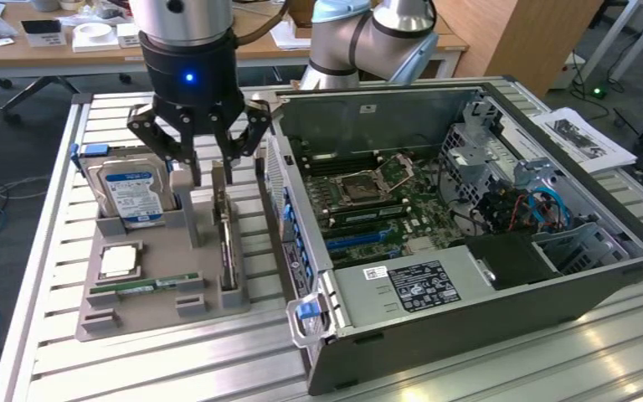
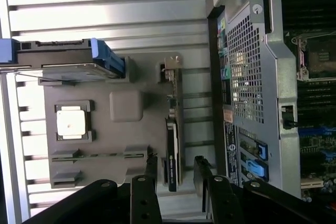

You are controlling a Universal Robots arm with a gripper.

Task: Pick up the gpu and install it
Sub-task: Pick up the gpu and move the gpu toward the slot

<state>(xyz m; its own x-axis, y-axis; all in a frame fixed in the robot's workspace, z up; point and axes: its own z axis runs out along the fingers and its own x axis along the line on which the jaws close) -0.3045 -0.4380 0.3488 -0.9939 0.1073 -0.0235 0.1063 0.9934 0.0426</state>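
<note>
**Fingers (image 2: 151,170) spread on either side of the graphics card (image 2: 172,150)**

An open computer case (image 1: 455,310) lies on its side on the slatted metal worktop (image 1: 131,368), towards the exterior view's right. Its circuit board (image 1: 378,201) faces up.

Just beside the case, towards the exterior view's left, sits a grey tray (image 1: 143,314). A green memory stick (image 1: 143,286) lies in a slot at the tray's near end. Behind it a square processor chip (image 1: 118,261) lies flat. Farther back a hard drive (image 1: 130,191) with a blue and white label stands upright.

The graphics card stands on its long edge in a slot along the side of the tray nearest the case. Its metal bracket is at the far end.

The gripper (image 1: 212,177) hangs over the tray's far half, pointing down. Its fingers are spread, with one on each side of the card. In the wrist view a gap shows between the card and each finger. The card rests in its slot, not lifted.

Beyond the worktop's far edge are the arm's grey joints (image 1: 355,33) and a wooden desk (image 1: 76,52) strewn with small items. Printed papers (image 1: 584,138) lie near the far corner on the exterior view's right.
</note>
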